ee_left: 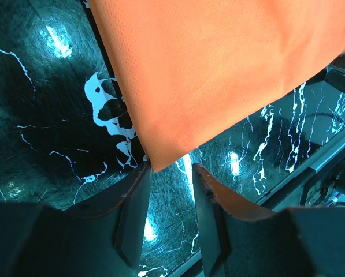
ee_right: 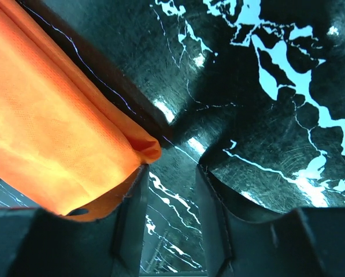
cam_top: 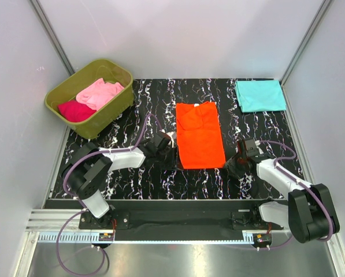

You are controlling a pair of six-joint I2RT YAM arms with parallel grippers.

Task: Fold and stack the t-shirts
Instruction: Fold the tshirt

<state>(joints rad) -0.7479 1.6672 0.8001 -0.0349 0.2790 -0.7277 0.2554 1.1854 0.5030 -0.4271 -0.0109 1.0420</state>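
Note:
A bright orange t-shirt [cam_top: 200, 135] lies flat in a long, narrow fold on the middle of the dark marbled table [cam_top: 259, 130]. My left gripper [cam_top: 163, 149] is at its near left corner; in the left wrist view that gripper [ee_left: 171, 173] stands open, with the cloth corner [ee_left: 160, 144] just beyond the fingertips and bare table between them. My right gripper [cam_top: 240, 158] sits off the near right corner. In its own view the gripper [ee_right: 171, 173] is open, and the rolled orange edge [ee_right: 143, 147] touches one fingertip. A folded teal t-shirt [cam_top: 260, 95] lies at the back right.
An olive-green tub [cam_top: 111, 112] at the back left holds a light pink t-shirt [cam_top: 100, 92] and a magenta one [cam_top: 75, 111]. White walls with metal corner posts enclose the table. A rail [cam_top: 178, 222] with both arm bases runs along the near edge.

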